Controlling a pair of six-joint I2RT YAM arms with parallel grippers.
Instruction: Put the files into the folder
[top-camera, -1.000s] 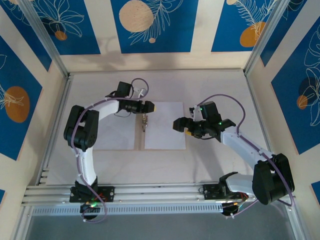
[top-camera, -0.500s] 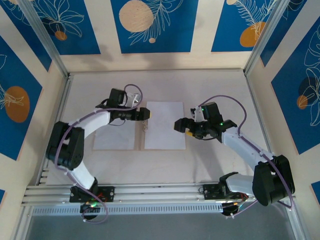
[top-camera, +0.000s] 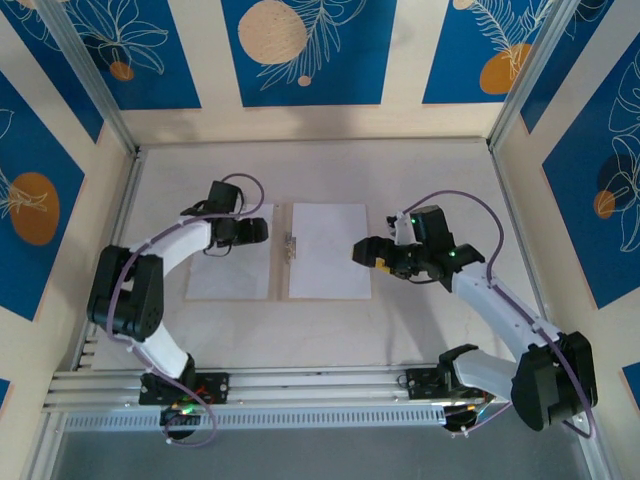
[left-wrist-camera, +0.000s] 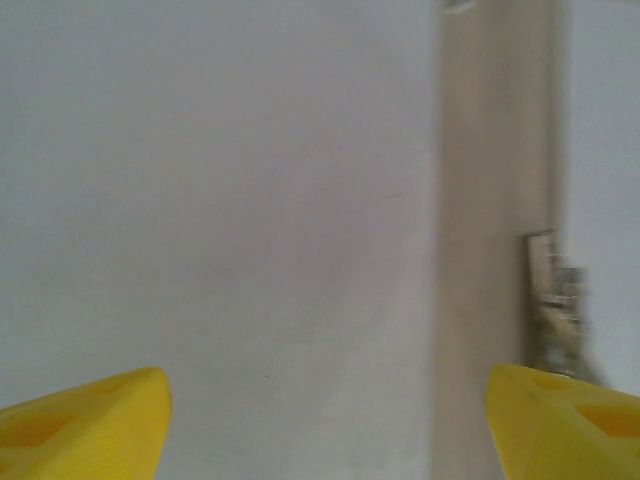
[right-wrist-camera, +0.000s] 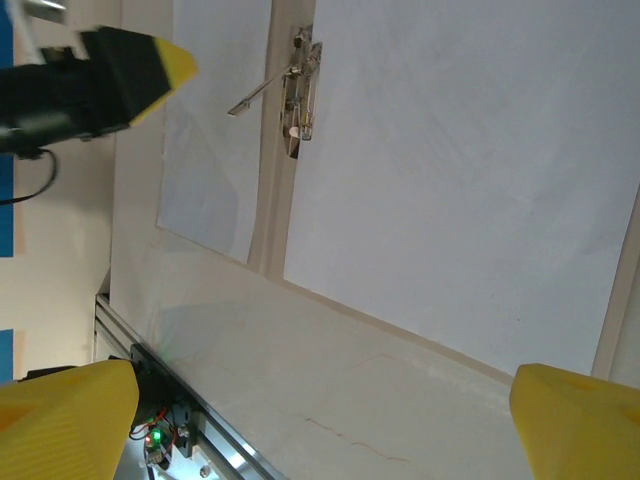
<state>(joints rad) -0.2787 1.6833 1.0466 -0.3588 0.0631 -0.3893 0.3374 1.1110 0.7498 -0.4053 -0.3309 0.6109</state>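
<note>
wide tabletop (top-camera: 430, 320) surrounds the open folder (top-camera: 281, 285) on every edge.

Count on counter: 2 white sheets, left sheet (top-camera: 235, 275) and right sheet (top-camera: 330, 250). 1 tan folder (top-camera: 281, 282). 1 metal clip (top-camera: 291, 245). 2 claws, left claw (top-camera: 264, 231) and right claw (top-camera: 356, 251).

No legible text, label, brand, number or sign appears on the sheets, the folder, the arms or the walls.
</note>
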